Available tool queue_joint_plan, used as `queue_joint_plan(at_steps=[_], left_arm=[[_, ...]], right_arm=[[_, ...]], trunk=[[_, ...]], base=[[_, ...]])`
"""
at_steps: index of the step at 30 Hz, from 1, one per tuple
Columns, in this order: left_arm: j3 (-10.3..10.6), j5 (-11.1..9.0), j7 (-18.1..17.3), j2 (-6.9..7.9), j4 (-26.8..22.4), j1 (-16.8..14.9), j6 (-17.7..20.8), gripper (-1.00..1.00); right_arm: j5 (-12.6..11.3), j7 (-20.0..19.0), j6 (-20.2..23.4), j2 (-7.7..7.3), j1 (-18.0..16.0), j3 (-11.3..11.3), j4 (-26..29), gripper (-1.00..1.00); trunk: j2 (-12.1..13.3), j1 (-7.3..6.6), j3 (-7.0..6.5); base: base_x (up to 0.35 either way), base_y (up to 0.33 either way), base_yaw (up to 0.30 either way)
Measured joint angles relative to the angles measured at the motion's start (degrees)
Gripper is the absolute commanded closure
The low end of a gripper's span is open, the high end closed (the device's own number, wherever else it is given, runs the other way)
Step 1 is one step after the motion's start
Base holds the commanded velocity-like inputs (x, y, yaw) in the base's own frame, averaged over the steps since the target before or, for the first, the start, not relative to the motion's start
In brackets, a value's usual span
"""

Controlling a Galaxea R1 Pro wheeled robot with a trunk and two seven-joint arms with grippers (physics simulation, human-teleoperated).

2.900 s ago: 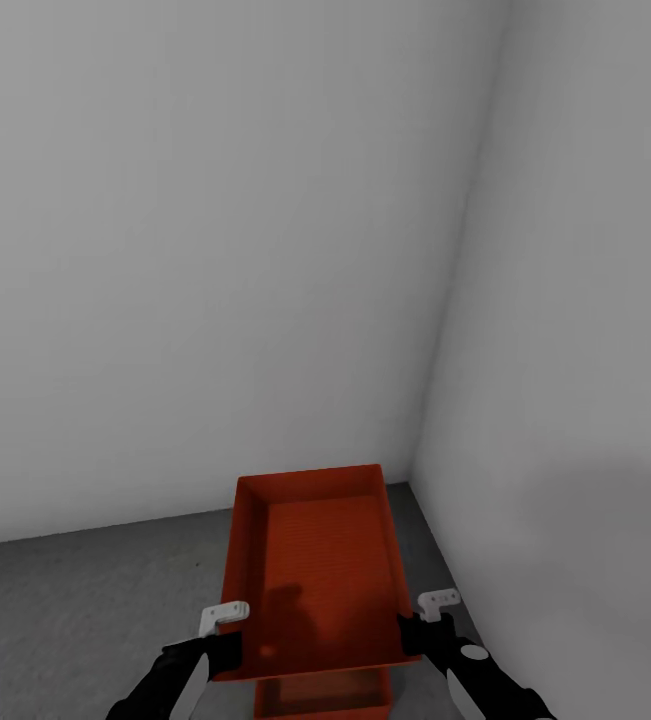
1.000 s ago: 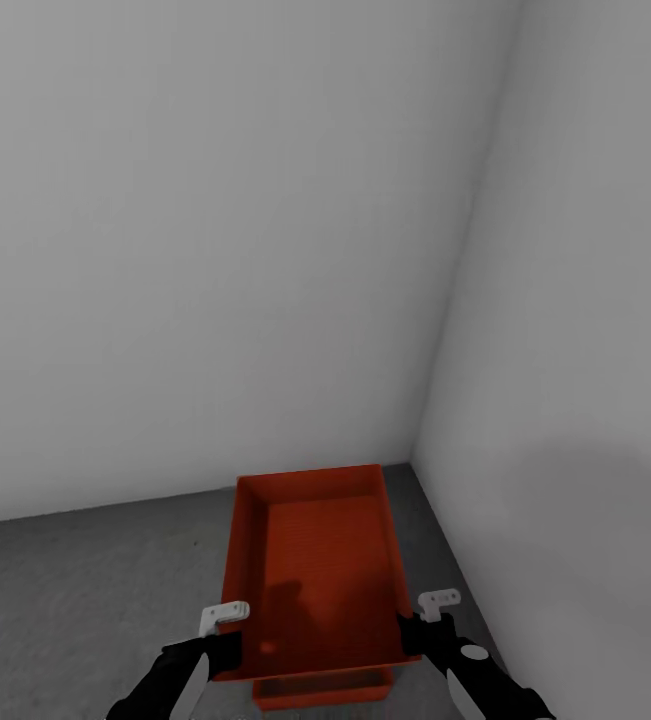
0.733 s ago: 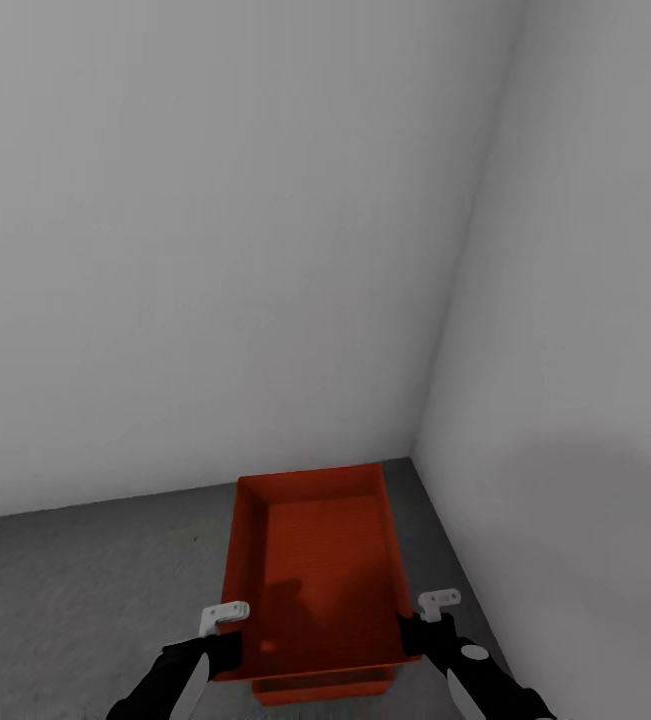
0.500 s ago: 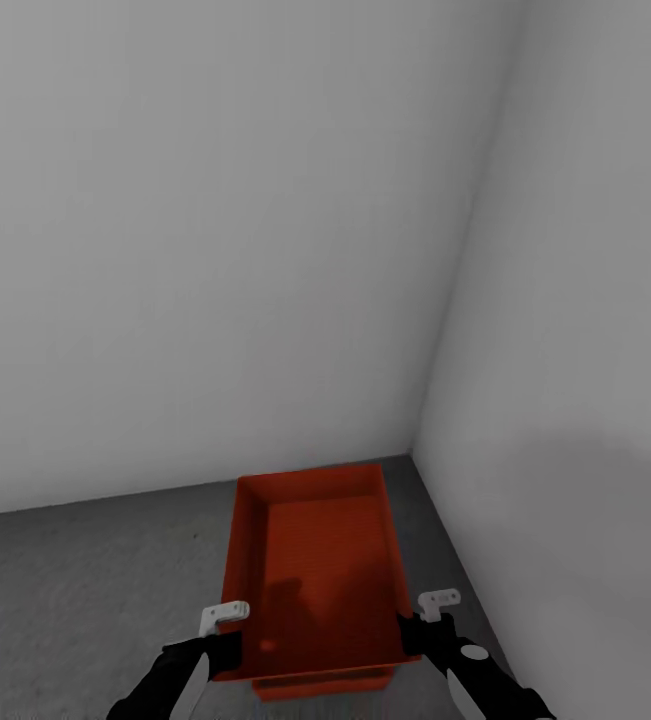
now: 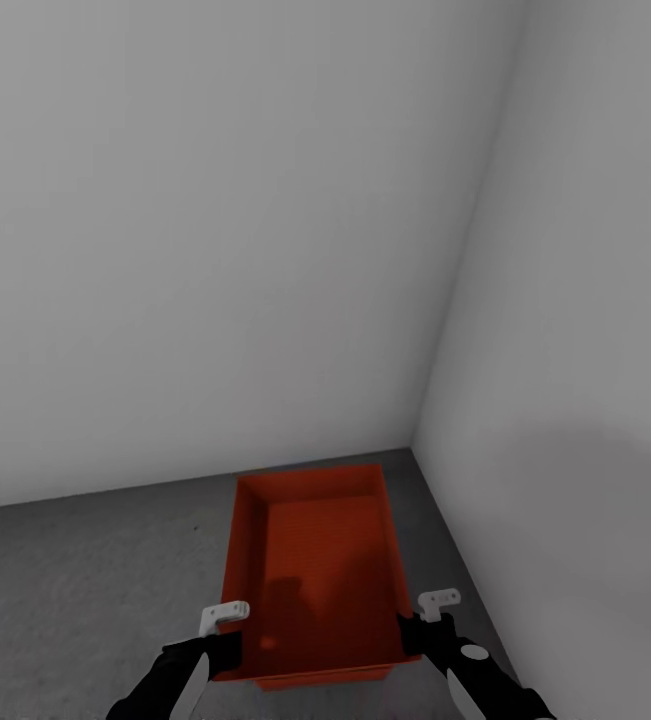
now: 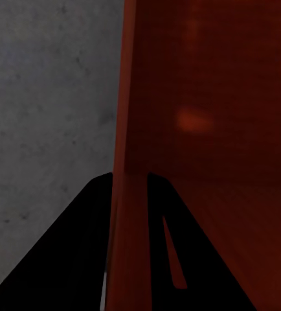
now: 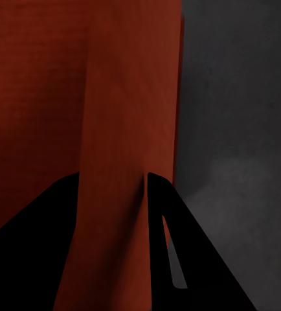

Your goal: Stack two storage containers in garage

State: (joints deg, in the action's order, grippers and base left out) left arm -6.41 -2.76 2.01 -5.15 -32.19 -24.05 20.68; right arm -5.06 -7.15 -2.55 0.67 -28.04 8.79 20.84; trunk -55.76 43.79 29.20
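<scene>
I hold one orange-red storage container (image 5: 315,560) by its two long walls over the dark grey garage floor (image 5: 85,590). My left gripper (image 5: 227,640) is shut on its left wall (image 6: 131,129), which runs between the black fingers (image 6: 82,246). My right gripper (image 5: 417,632) is shut on its right wall (image 7: 124,116). A thin strip of the second storage container (image 5: 315,684) peeks out under the near edge of the held one. The rest of it is hidden beneath.
Plain white walls (image 5: 215,250) meet in a corner just beyond and to the right of the containers. The right wall (image 5: 585,450) stands close to my right arm. Speckled grey floor stretches away to the left.
The whole view has shifted: the foot of the wall sits higher in the picture. The lower container's visible front has shrunk from a broad band to a thin strip under the held one. Both grips unchanged.
</scene>
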Motion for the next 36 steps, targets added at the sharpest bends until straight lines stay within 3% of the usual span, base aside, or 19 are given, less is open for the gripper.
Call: queue_joint_plan(at_steps=[6, 36], left_arm=[[0.00, 0.03, -0.01, -0.01, 0.03, -0.03, -0.01, 1.00], [0.01, 0.03, -0.01, 0.01, -0.09, -0.02, 0.07, 1.00]], right_arm=[[0.00, 0.00, -0.02, -0.01, 0.00, -0.02, 0.00, 1.00], [-0.01, 0.00, -0.02, 0.02, -0.01, -0.03, 0.01, 1.00]], trunk=[[0.00, 0.00, 0.54], [-11.24, 6.15, 5.73]], base=[[0.000, 0.000, 0.000], [0.000, 0.000, 0.000]])
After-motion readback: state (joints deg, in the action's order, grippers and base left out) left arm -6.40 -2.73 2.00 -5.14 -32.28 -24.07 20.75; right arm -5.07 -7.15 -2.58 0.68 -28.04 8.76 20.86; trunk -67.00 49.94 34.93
